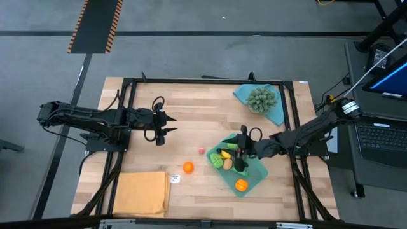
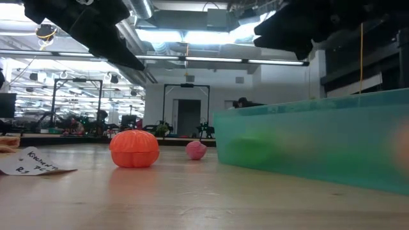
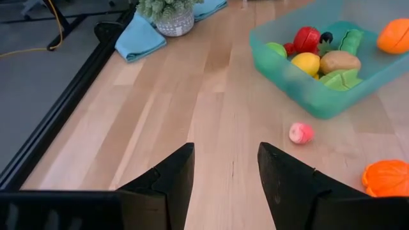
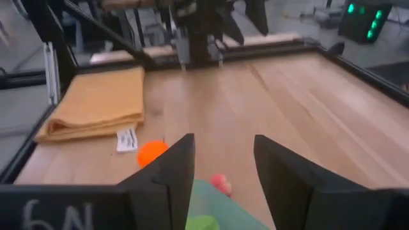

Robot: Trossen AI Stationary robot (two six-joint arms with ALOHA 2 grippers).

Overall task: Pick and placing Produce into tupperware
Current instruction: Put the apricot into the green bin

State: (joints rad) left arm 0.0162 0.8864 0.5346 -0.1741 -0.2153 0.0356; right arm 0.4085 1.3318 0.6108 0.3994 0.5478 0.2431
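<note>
While most of the produce already sits in the shallow translucent teal-green plastic tupperware (image 1: 244, 170), the high view shows two strays left of it: a small orange ribbed toy pumpkin (image 1: 188, 167) well clear, and a tiny pink-red toy fruit (image 1: 201, 151) nearer its corner. Right gripper (image 1: 240, 149) hovers over the tupperware's far-left end; left gripper (image 1: 166, 124) waits well left of it.

Low view: pumpkin (image 2: 134, 149) and pink fruit (image 2: 196, 150) rest on the wooden table (image 2: 192, 198), the pink one just beside the tupperware (image 2: 332, 144) wall; both arms hang overhead.

Left wrist view: left fingers (image 3: 169, 182) parted, nothing between them; tupperware (image 3: 300, 89) ahead holds a yellow lemon (image 3: 305, 63) and more.

Right wrist view: right fingers (image 4: 171, 172) parted, apparently empty, though the gap bottom is cut off. Pink fruit (image 4: 221, 183) lies just past the tupperware rim.

Judgement: next pick is the pink fruit; move out beyond the rim, descend straight, centre the round piece so it doesn't roll away.
</note>
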